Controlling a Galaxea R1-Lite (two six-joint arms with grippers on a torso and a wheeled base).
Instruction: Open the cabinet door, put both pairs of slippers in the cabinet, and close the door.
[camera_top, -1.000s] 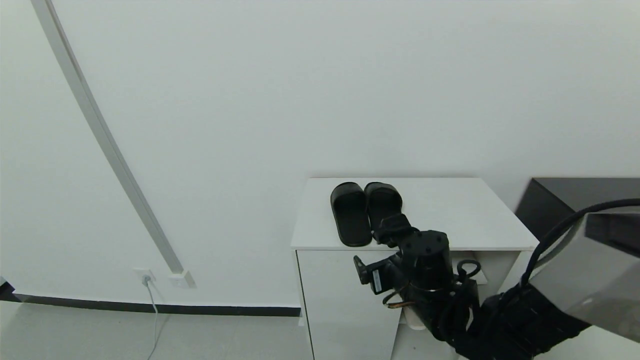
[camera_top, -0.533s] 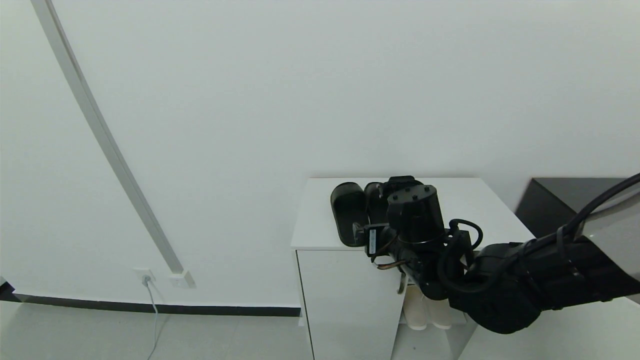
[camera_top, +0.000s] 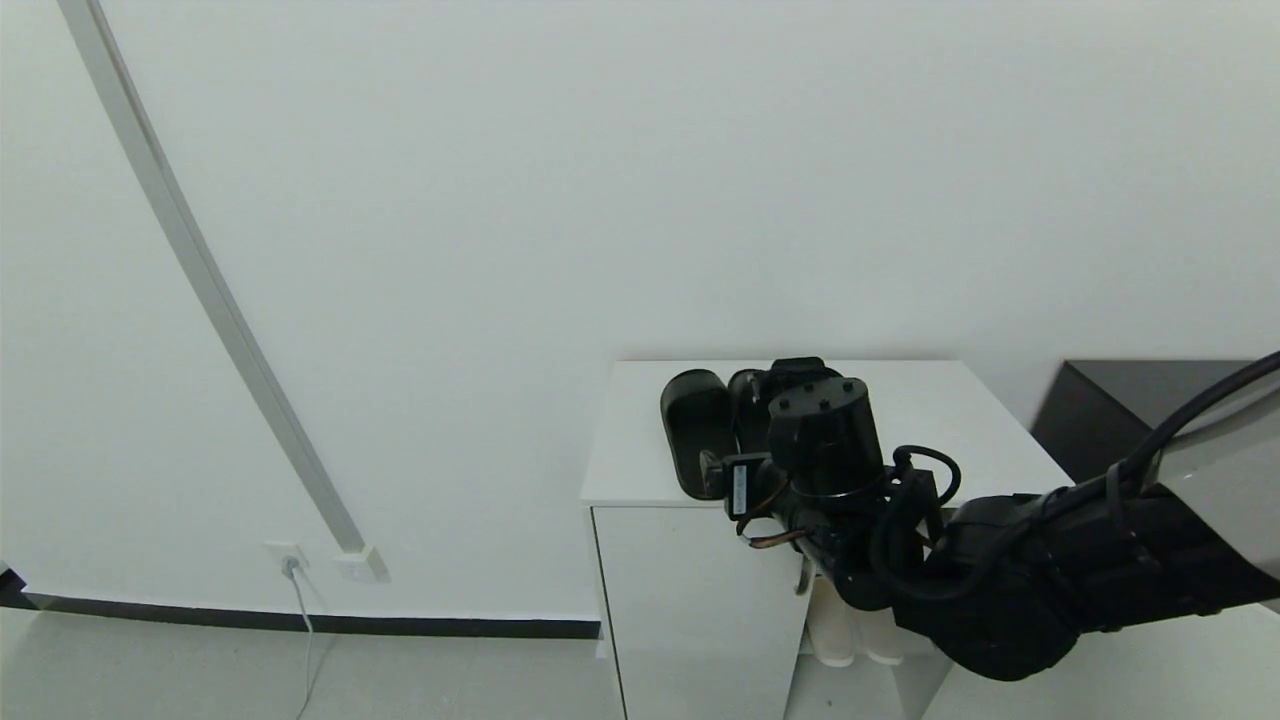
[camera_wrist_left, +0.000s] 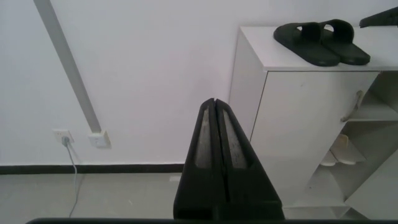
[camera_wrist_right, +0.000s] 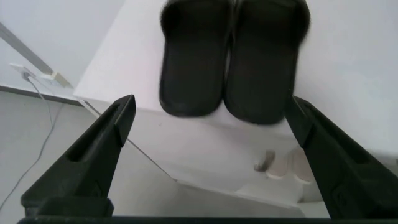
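Black slippers lie as a pair, side by side and touching, on top of the white cabinet. Their long axis runs front to back: heels at the front edge nearest the robot, toes toward the wall.

The right gripper is just above and in front of the heels, pointing along that axis. Its fingers are spread wide with nothing in them. In the right wrist view one finger sits outside each slipper, so the opening spans the whole pair across its width. The slippers are straight ahead of the fingers and slightly below. Judgement: the coming move is a push forward and down so the fingers close across both heels.

The right arm is clearly the nearer one. The left gripper is well off to the cabinet's left, with its fingers pressed together and empty.

The cabinet's right side is open, and pale slippers are already inside low down. The black pair looks like the one left to stow.

Changes:
- 1.0 s ago the right wrist was lower, in front of the cabinet below its top edge, with the gripper at the right slipper's heel.
- By 0.5 s ago it had risen over the pair.
- Since then it has barely moved, edging slightly left.
- The whole head view has dropped a touch, which is the camera moving.
- The slippers are where they were.
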